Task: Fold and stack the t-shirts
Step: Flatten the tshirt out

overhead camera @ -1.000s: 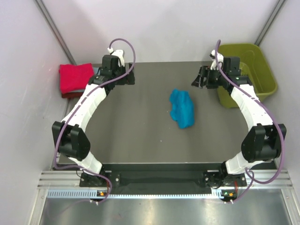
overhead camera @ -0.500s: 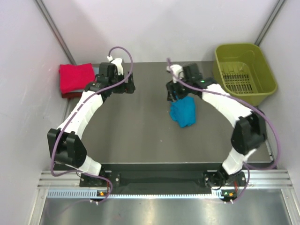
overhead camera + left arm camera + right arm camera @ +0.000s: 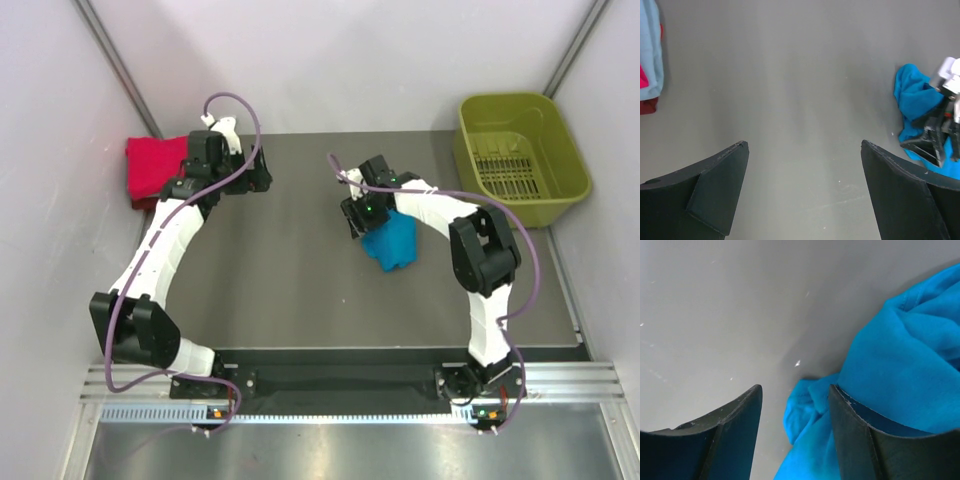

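Observation:
A crumpled teal-blue t-shirt lies in a heap in the middle right of the table. My right gripper is open at the shirt's left edge, and an edge of the shirt lies between its fingers. It also shows in the left wrist view. A folded red t-shirt lies at the far left, on a pale grey-blue one. My left gripper is open and empty over bare table to the right of that stack.
An olive-green plastic basket stands at the far right corner. Grey walls close in the table on the left, back and right. The dark table is bare between the two arms.
My right arm has swung from the basket to the left and come down on the teal shirt's left edge. My left gripper has drifted a little left, towards the red stack.

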`<state>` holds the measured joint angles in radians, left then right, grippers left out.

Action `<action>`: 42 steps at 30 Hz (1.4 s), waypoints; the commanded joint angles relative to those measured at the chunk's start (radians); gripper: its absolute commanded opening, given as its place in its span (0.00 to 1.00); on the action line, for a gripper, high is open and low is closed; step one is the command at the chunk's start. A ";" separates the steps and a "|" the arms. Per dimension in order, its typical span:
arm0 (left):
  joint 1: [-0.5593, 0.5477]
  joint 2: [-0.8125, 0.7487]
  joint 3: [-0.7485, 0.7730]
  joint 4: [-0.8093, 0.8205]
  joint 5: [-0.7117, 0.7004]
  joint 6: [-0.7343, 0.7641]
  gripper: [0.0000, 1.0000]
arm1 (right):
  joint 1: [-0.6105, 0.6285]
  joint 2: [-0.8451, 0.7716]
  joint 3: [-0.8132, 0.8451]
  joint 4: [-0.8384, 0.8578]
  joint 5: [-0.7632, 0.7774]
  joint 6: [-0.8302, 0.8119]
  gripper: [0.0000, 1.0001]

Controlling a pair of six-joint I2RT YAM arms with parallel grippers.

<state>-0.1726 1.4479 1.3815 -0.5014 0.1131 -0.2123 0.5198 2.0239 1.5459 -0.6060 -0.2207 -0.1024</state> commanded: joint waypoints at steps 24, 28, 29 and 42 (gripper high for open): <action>0.051 0.009 0.010 0.029 0.048 -0.052 0.98 | 0.086 -0.016 0.028 -0.008 0.383 -0.154 0.00; 0.053 0.006 -0.001 0.031 0.034 -0.042 0.98 | 0.092 -0.045 0.169 -0.015 0.348 -0.161 0.00; 0.053 0.008 -0.004 0.027 0.016 -0.044 0.99 | 0.094 -0.048 0.251 -0.015 0.318 -0.167 0.00; 0.197 0.071 0.033 0.038 0.097 -0.147 0.98 | 0.111 -0.149 0.743 0.032 -0.043 -0.083 0.00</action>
<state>0.0257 1.5219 1.3796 -0.4946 0.1757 -0.3462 0.6090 1.9556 2.2719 -0.6258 -0.1646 -0.2230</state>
